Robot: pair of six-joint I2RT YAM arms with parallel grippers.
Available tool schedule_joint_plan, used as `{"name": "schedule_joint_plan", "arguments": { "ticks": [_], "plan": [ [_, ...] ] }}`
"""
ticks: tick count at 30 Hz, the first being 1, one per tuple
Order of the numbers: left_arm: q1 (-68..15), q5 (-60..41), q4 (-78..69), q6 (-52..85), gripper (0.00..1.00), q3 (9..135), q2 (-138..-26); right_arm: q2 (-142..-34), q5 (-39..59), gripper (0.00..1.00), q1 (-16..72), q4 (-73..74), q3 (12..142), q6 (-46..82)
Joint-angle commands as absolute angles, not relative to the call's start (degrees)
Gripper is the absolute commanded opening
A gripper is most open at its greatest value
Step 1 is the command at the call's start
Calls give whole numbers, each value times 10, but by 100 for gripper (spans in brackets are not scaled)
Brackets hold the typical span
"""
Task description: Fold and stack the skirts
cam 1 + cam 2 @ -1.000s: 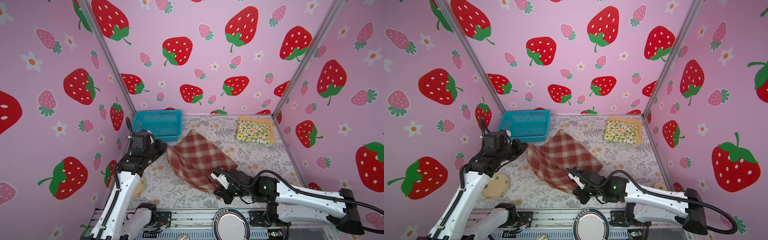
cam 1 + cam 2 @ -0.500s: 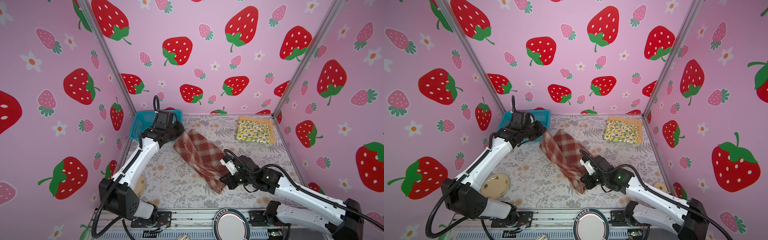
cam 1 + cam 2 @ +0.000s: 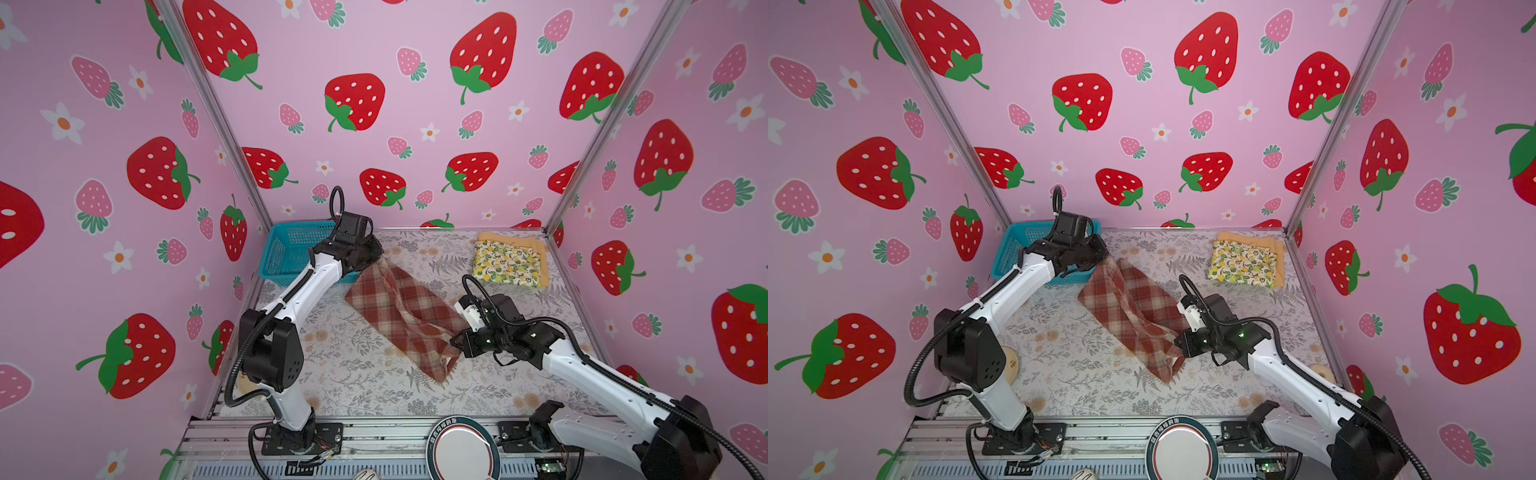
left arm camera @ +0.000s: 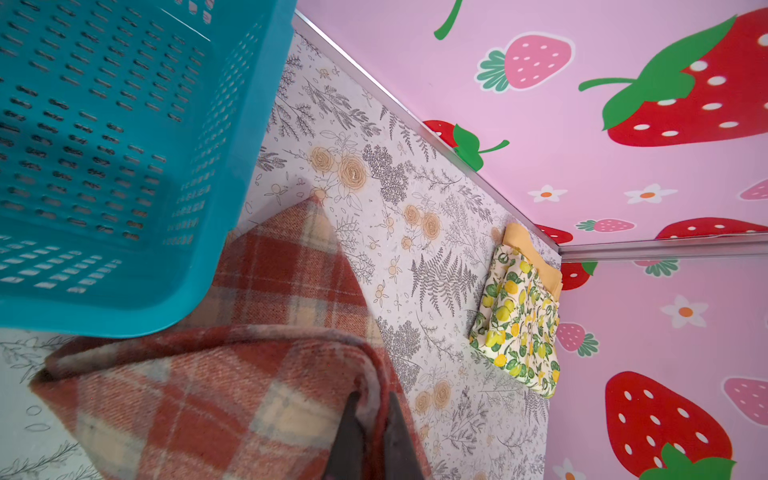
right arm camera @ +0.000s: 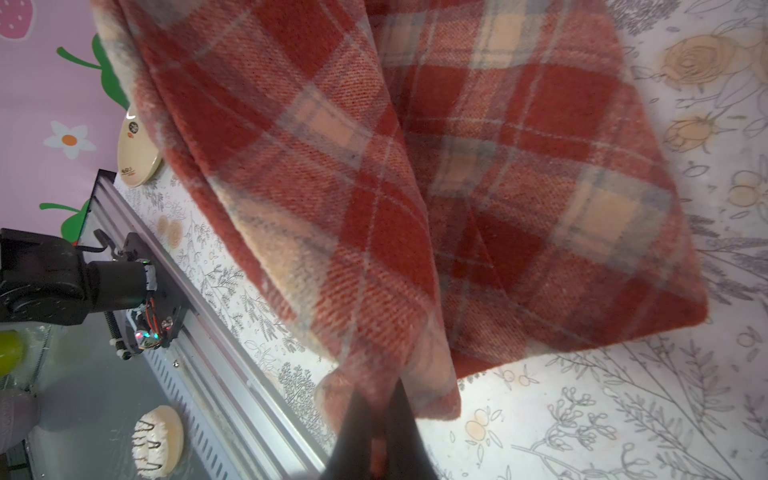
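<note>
In both top views the plaid skirt [image 3: 399,307] is held stretched over the middle of the table [image 3: 353,374]. The left gripper [image 3: 376,258] is clamped on its far corner beside the teal basket [image 3: 286,253], and the right gripper [image 3: 455,347] is clamped on its near end. Each bite looks shallow, so the cloth may slip free or catch the basket.

The plaid skirt [image 5: 332,187] is thick, fuzzy woven cloth; the lemon-print skirt [image 4: 517,328] a thinner, smoother cloth. The teal basket [image 4: 124,316] is smooth perforated plastic. The counter [image 3: 357,374] looks matt.
</note>
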State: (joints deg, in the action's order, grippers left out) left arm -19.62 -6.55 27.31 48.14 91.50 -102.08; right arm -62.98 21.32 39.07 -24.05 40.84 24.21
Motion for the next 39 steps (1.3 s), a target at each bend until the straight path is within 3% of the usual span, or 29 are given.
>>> {"name": "schedule_joint_plan", "arguments": {
  "ticks": [1, 10, 17, 18, 26, 30, 35, 39],
  "plan": [
    [-204, -54, 261, 479, 0, 967, -1058, -653, 243, 5, 361, -220, 395, 209],
    [-211, -40, 278, 496, 0, 1037, -1166, -736, 268, 8, 286, -173, 398, 169],
    [-213, -6, 310, 498, 4, 1088, -1225, -812, 269, 9, 239, -154, 422, 142],
    [-212, 0, 311, 500, 10, 1091, -1230, -826, 268, 10, 235, -153, 426, 138],
    [-210, 61, 352, 496, 13, 1142, -1259, -867, 251, 10, 218, -147, 437, 130],
    [-210, 47, 367, 488, 24, 1180, -1287, -857, 244, 24, 218, -131, 437, 142],
    [-215, 39, 375, 488, 40, 1187, -1297, -859, 235, 28, 217, -126, 468, 155],
    [-218, 33, 355, 493, 46, 1154, -1271, -883, 192, 31, 215, -136, 504, 155]
  ]
}}
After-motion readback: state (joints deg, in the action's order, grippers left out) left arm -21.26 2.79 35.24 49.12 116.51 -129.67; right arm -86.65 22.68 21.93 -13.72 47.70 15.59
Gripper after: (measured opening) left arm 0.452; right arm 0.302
